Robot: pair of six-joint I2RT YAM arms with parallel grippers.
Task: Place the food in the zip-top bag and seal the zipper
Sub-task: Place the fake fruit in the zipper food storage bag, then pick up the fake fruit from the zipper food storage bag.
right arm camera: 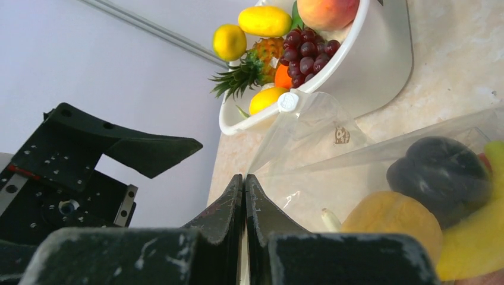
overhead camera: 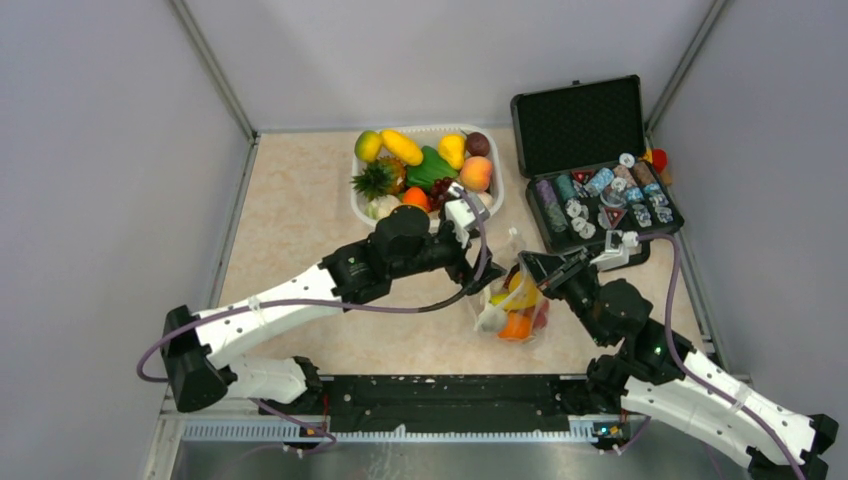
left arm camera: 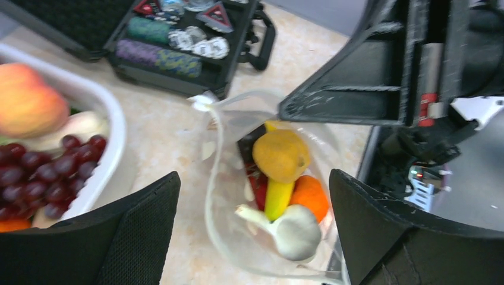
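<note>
**Figure: top, left-wrist and right-wrist views.** The zip-top bag [overhead camera: 512, 300] stood mouth-up on the table [overhead camera: 300, 230], just on the near side of the white tub [overhead camera: 430, 128], off its right-hand corner. Inside the bag lay food: an ochre fruit [left arm camera: 280, 154], a banana [left arm camera: 276, 199], an orange [left arm camera: 310, 196], a garlic bulb [left arm camera: 297, 231] and a dark fruit [right arm camera: 443, 172]. Grapes [left arm camera: 41, 178] and a peach [left arm camera: 27, 101] lay in the tub.

**Left arm.** It stretched diagonally from its base toward the tub, with the forearm low and the wrist turned. The left gripper [left arm camera: 252, 178] pointed nearly sideways over the bag's mouth, just short of the tub's near wall. Its fingers [left arm camera: 136, 231] were spread wide, one to each side of the bag, and nothing was seen between them but the open bag below.

**Right arm.** It rose from its base, folded at the elbow, and reached toward the tub's near right corner. The fingers of the right gripper [right arm camera: 244, 178] were pressed flat together, pinching the clear film of the bag's rim on the side farther from the tub.

**Zipper.** The zipper [left arm camera: 209, 190] was unsealed and curved round the gaping mouth, with its white slider [right arm camera: 288, 101] at the end toward the tub.

**Surroundings.** An open black case [overhead camera: 580, 125] holding chips stood just to the right of the tub.
</note>
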